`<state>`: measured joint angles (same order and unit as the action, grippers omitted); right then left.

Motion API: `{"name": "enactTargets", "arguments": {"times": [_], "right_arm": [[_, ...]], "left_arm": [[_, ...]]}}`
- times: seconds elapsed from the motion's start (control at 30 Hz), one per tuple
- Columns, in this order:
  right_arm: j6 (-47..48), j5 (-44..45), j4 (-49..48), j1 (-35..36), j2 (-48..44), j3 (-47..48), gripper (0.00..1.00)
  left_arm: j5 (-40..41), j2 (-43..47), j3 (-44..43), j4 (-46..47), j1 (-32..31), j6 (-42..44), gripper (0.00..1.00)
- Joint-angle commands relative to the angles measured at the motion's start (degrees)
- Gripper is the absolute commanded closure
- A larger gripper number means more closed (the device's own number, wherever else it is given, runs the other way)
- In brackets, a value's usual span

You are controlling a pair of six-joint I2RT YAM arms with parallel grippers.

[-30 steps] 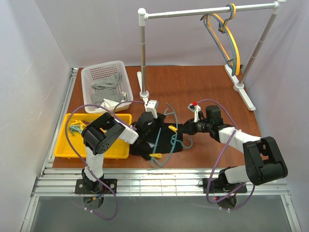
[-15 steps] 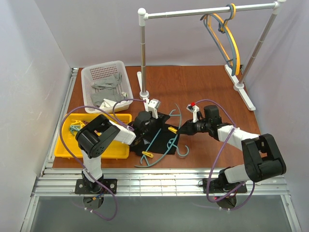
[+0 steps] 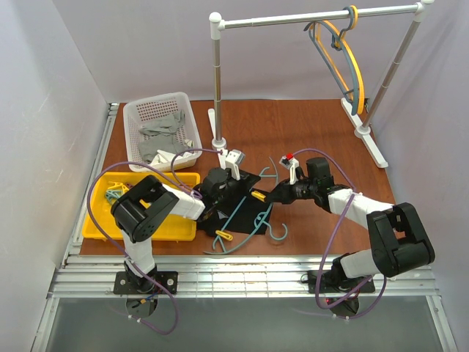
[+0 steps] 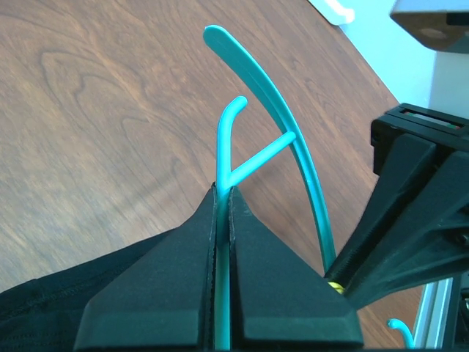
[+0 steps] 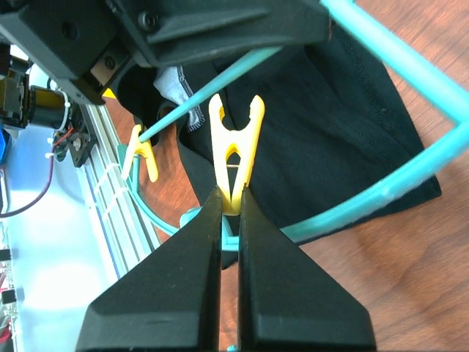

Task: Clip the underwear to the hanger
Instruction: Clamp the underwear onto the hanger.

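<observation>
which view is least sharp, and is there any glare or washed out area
top external: even soft light, sharp throughout; left wrist: teal hanger crisp, near black fingers slightly soft, upper right corner washed pale; right wrist: yellow clip sharp, left edge bright and blurry

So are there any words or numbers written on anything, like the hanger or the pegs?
None to read. The teal hanger, the yellow peg, the black underwear, the white basket and the yellow tray show no writing. A white patch inside the underwear may be a label, but nothing on it is legible.
</observation>
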<state>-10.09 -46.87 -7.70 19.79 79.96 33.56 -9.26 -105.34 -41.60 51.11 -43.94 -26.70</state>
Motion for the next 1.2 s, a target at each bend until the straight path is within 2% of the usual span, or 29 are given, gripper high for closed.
{"name": "enactTargets", "arguments": {"times": [0.0,0.63,1.07,1.13,1.17], "right_arm": [[-1.16,-1.64,-3.72,0.25,-0.6,1.51,0.99],[-8.19,-1.82,-16.55,0.77,2.74,-0.34,0.99],[-11.88,0.73,-22.53,4.29,3.36,0.37,0.99],[-11.97,0.99,-22.97,4.55,3.01,-0.07,0.99],[-11.97,1.08,-23.58,4.64,2.92,-0.68,0.99]], "left_arm": [[-0.94,3.74,0.91,0.22,-0.88,-0.2,1.0],[-2.87,4.79,1.79,3.64,-3.25,-1.34,1.0],[-3.49,7.69,3.55,5.4,-4.48,-2.13,1.0],[-3.14,8.22,3.81,4.96,-4.48,-2.3,0.94],[-2.79,9.0,3.9,4.79,-4.48,-2.39,0.81]]}}
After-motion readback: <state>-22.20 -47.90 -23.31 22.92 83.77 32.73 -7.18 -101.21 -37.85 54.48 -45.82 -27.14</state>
